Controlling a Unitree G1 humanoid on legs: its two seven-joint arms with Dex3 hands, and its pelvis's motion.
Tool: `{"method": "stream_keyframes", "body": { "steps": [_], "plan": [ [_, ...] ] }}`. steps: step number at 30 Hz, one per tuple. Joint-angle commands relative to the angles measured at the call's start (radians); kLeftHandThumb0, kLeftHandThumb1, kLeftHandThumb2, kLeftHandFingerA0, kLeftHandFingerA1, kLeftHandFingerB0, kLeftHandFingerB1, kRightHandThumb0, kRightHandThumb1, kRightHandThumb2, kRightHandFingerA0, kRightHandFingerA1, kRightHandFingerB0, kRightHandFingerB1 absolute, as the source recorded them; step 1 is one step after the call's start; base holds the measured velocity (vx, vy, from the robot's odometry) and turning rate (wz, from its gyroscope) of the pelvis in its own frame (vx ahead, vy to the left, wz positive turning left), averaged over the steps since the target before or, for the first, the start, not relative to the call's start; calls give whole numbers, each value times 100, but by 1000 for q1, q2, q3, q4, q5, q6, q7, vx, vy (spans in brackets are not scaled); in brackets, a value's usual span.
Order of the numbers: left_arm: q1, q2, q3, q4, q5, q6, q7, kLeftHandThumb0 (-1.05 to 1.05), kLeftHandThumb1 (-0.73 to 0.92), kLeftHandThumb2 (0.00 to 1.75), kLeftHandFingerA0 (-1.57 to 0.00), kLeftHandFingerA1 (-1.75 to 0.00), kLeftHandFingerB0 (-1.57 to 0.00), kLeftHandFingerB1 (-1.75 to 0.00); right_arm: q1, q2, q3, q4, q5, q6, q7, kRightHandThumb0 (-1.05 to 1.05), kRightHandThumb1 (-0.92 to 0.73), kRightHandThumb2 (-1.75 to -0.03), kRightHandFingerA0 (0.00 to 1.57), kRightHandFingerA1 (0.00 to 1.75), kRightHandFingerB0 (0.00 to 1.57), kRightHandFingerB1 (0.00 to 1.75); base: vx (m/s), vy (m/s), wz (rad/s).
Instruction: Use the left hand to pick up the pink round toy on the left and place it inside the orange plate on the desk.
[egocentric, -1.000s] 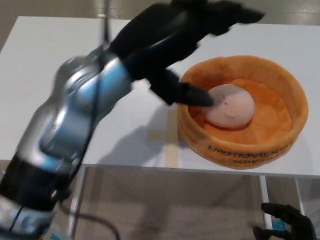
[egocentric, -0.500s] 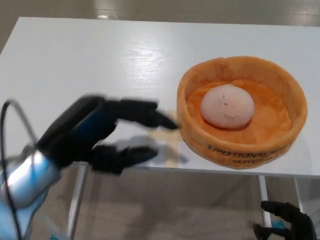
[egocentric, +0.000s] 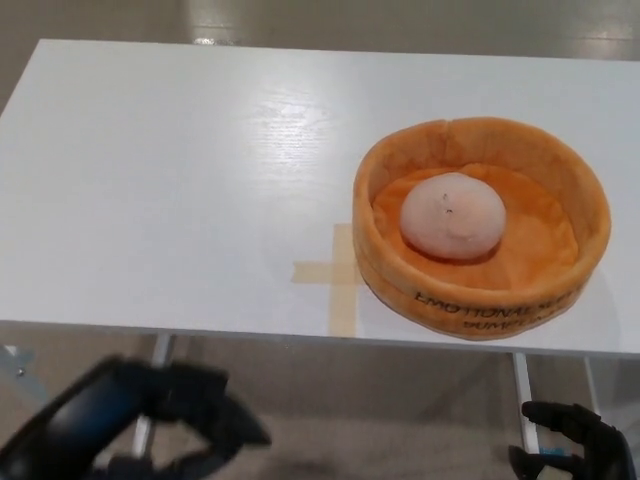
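The pink round toy (egocentric: 452, 217) lies inside the orange plush plate (egocentric: 545, 300), which sits on the right side of the white desk (egocentric: 180, 180). My left hand (egocentric: 150, 415) is low at the bottom left, below the desk's front edge, open, holding nothing and far from the plate. At the bottom right corner my right hand (egocentric: 570, 440) shows partly, also below the desk edge, with its fingers curled apart and nothing in them.
A cross of tan tape (egocentric: 335, 275) marks the desk just left of the plate. Desk legs (egocentric: 520, 400) and floor show below the front edge.
My left arm has pulled back from over the plate, where it left the toy, swung down across the desk front and dropped below the edge. The toy stays in the plate.
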Motion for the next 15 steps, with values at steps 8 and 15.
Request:
{"method": "stream_keyframes", "body": {
  "steps": [8,15],
  "plan": [
    [-126,-101,-44,788,122,-83,193,-7,77,64,-91,-63,-83,-59,21,-20,10,11,-9,10,-1,-18,-34,-82,57,94,61,75,0,0,0],
    [-285,-140,-58,1161,190,-52,437,-12,76,62,-89,-64,-83,-56,59,-17,16,13,-15,-9,2,-19,-35,-81,61,92,61,74,0,0,0]
  ]
}}
